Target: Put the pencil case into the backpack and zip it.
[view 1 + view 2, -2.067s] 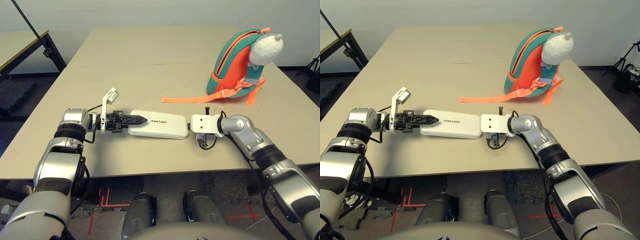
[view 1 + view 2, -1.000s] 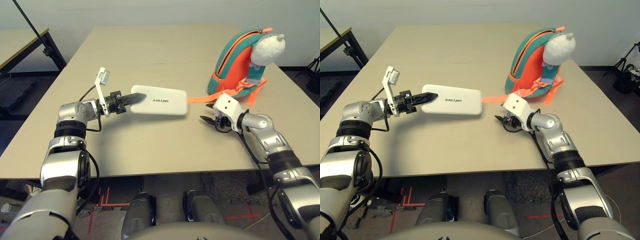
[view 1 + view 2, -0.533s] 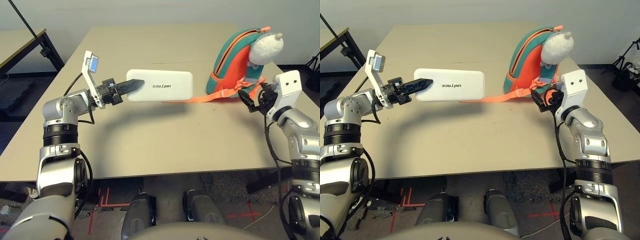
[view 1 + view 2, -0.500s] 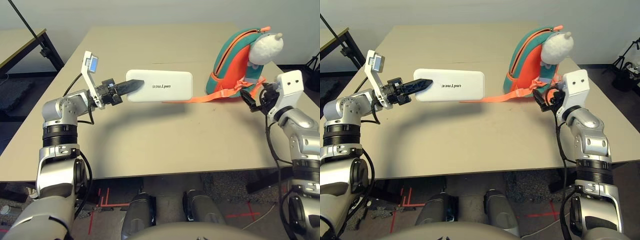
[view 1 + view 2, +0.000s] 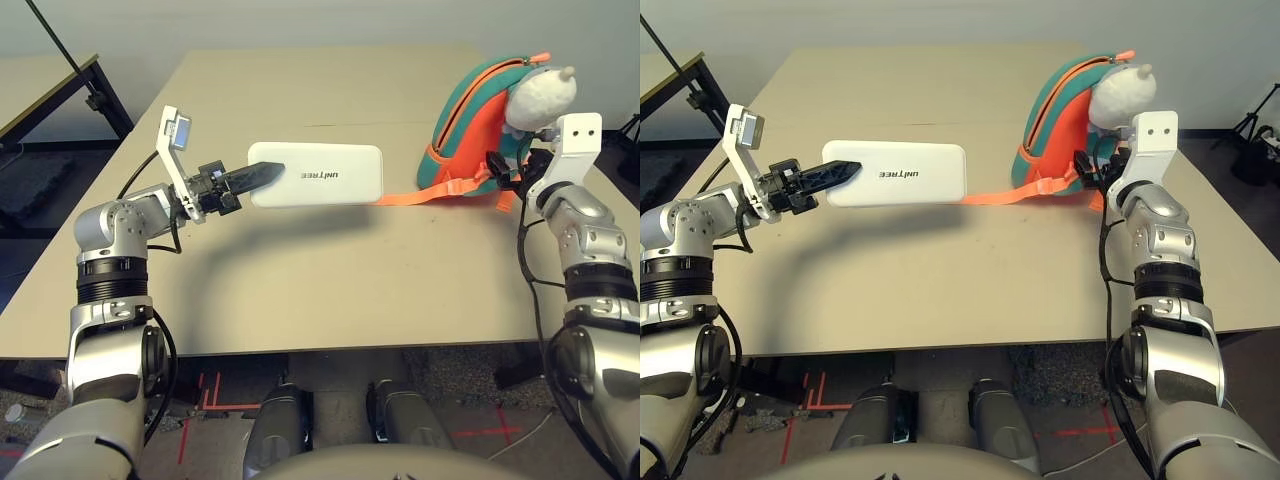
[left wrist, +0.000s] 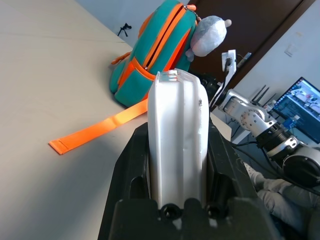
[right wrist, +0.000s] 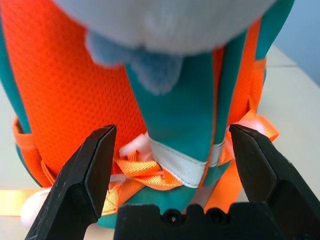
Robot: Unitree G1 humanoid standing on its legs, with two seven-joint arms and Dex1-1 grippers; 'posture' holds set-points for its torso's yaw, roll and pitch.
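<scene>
White rounded hard-shell case (image 5: 330,175) clamped at end by left gripper (image 6: 178,175), left of teal-orange fabric backpack (image 5: 462,135); likely light, stiff, slippery. Right gripper (image 7: 172,165) spread wide, empty, at backpack.

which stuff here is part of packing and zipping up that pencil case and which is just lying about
Part of the job:
- pencil case, held in the left gripper
- backpack, standing by the open right gripper

Just there:
- monitor
- black tripod

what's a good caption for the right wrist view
Right gripper open in front of the orange and teal backpack, its straps bunched between the fingers
</scene>
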